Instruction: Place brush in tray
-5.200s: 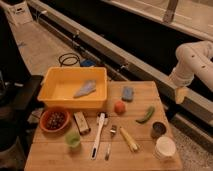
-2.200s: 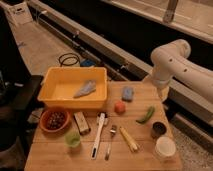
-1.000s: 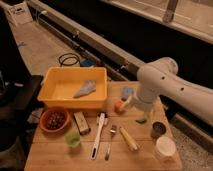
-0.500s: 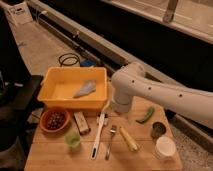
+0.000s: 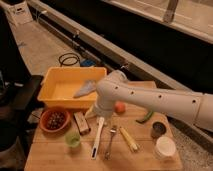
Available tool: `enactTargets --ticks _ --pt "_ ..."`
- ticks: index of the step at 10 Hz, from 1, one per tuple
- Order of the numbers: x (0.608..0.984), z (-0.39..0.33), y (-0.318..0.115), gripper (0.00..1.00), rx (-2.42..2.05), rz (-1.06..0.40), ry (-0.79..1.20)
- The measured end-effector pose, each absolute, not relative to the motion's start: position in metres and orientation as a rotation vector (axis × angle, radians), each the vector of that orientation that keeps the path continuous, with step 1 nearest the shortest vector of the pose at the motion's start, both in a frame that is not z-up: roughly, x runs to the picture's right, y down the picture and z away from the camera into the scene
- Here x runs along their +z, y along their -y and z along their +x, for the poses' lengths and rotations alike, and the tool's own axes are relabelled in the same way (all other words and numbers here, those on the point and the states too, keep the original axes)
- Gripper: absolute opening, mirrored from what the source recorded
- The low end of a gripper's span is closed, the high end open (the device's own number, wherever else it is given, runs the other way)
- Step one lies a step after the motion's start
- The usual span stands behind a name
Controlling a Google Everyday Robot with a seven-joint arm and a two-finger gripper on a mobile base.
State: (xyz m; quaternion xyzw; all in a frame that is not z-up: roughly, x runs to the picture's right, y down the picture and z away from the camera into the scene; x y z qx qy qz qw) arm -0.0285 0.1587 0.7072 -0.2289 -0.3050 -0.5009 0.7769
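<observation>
The brush (image 5: pixel 97 138) lies on the wooden table (image 5: pixel 60 159), its long white handle running toward me and its far end under my arm. My gripper (image 5: pixel 93 113) hangs at the end of the white arm (image 5: pixel 150 100), just above that far end and close to the front wall of the yellow tray (image 5: pixel 59 101). The gripper is open and holds nothing. A grey cloth (image 5: pixel 85 88) lies inside the tray.
An orange-red bowl (image 5: pixel 55 120), a wooden block (image 5: pixel 81 123) and a green cup (image 5: pixel 73 140) lie left of the brush. To its right are a fork (image 5: pixel 110 143), a yellow stick (image 5: pixel 129 139), an orange fruit (image 5: pixel 120 107), a green pepper (image 5: pixel 146 116), a dark can (image 5: pixel 158 130) and a white cup (image 5: pixel 165 148).
My arm has swept in from the right, across the table and down, bringing the gripper to the far end of the brush. The objects on the table have not moved.
</observation>
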Motion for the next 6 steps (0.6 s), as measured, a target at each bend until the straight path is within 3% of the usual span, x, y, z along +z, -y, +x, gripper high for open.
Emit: enactTargets --ticks 3,6 --pt "0.711 -0.027 -0.158 0.80 -1.073 -0.499 0.663" --pt "0.741 -0.036 -0.173 0.80 -1.042 -0.500 0.705"
